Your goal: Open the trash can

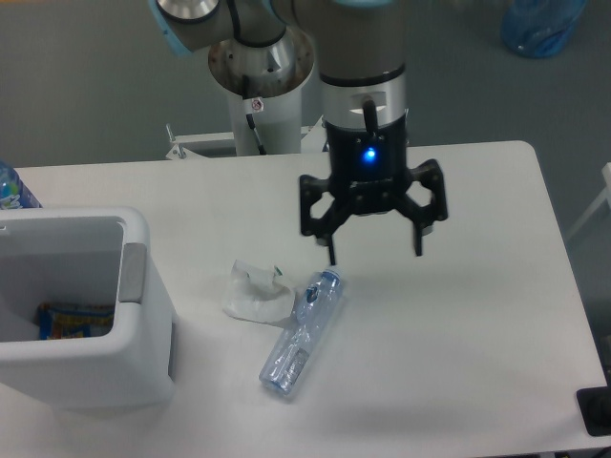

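The white trash can [143, 334] stands at the table's left edge with its top open, so I can see into it; a colourful wrapper [74, 320] lies inside. A grey latch [133, 272] shows on its right rim. No lid shows in view. My gripper [374, 250] hangs open over the middle of the table, well to the right of the can, with nothing between its fingers. Its blue light is on.
A crumpled white paper [256, 291] and a clear plastic bottle [303, 332] lie on the table between the can and the gripper. Another bottle's top [13, 189] pokes in at the left edge. A black object [596, 410] sits at the right bottom corner.
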Controlling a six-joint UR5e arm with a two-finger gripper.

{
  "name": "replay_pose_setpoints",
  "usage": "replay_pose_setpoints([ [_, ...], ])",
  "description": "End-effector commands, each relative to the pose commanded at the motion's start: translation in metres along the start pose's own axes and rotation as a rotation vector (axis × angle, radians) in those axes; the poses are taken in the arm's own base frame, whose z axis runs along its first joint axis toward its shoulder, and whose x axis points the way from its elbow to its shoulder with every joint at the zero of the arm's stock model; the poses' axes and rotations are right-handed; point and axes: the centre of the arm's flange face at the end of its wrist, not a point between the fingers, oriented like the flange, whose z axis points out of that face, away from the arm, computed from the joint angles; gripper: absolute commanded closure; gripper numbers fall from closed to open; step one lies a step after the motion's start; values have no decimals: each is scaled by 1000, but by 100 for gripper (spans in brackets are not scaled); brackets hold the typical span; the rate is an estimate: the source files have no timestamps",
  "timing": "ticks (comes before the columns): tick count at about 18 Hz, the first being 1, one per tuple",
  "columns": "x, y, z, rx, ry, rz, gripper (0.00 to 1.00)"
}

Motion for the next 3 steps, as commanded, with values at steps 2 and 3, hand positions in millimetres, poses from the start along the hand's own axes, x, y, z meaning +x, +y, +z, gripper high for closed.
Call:
replay_pose_setpoints([
  [2,-2,1,0,-6,-12,8,0],
  [3,-3,1,1,-4,-12,7,0],
])
